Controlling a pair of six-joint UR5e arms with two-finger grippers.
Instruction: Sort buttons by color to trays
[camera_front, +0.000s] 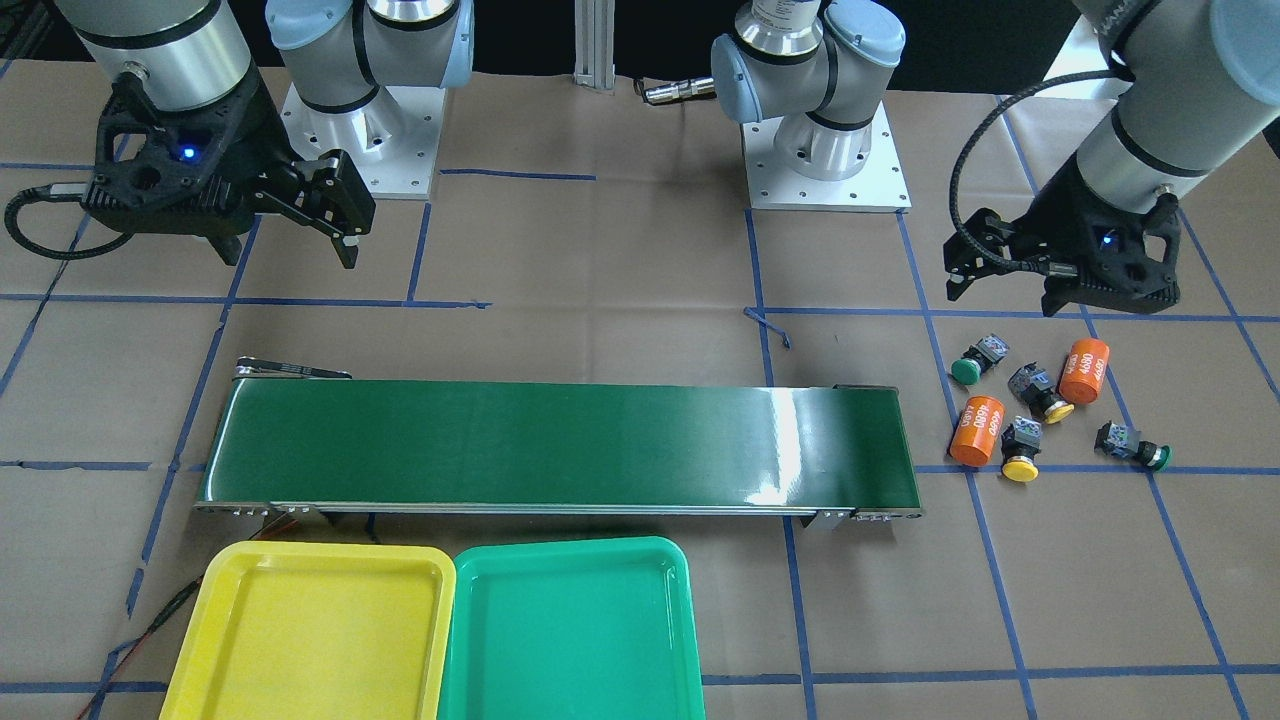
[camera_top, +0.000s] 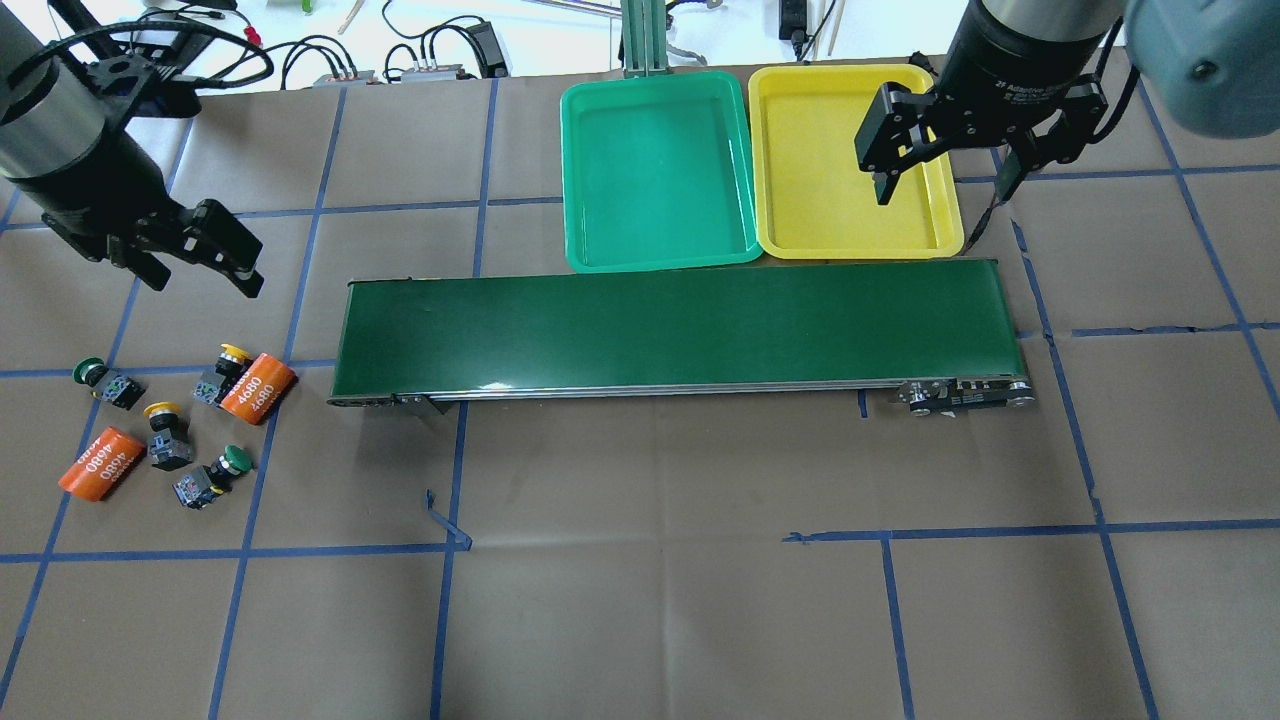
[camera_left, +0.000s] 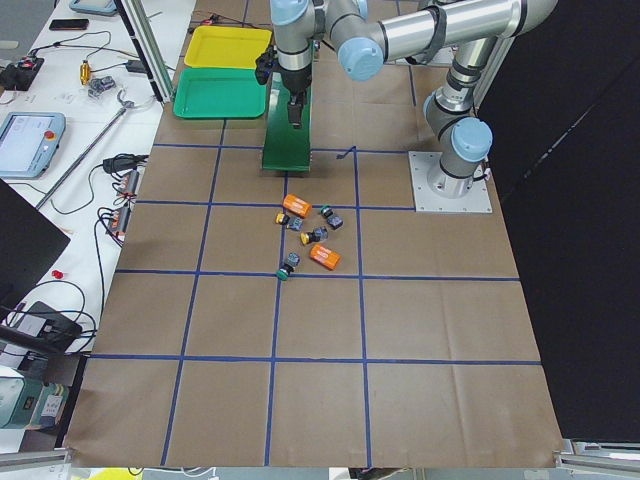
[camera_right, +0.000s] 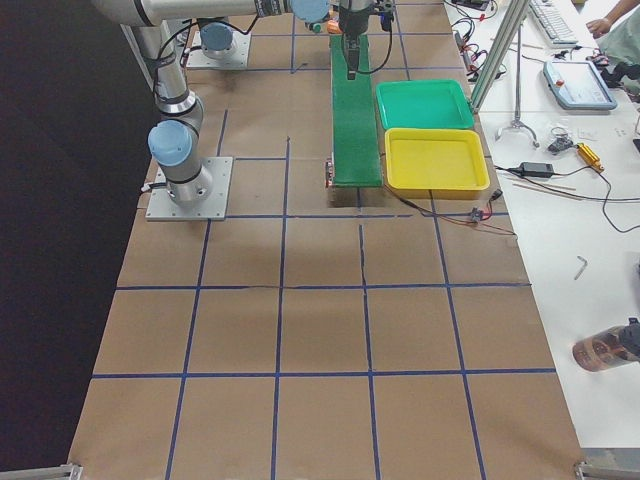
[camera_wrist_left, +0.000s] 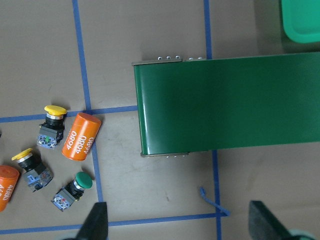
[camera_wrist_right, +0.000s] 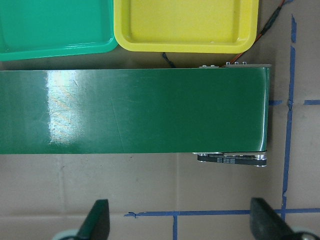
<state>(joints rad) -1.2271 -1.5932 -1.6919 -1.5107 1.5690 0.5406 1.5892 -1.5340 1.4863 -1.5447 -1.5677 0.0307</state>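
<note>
Nearest the robot, on its left, four buttons (camera_top: 170, 440) lie on their sides on the table (camera_top: 640, 600) among two orange cylinders (camera_top: 259, 388). The left wrist view cuts one cylinder off and misses one green button. Black-and-grey bodies carry two yellow and two green caps, mostly pointing away from the robot. The left jaws hang above, spread wide, holding nothing. Farther lies the conveyor belt (camera_top: 680, 320), with the right jaws raised near its right end, equally wide. Beyond sit the green tray (camera_top: 655, 160) and yellow tray (camera_top: 820, 180), side by side.
</note>
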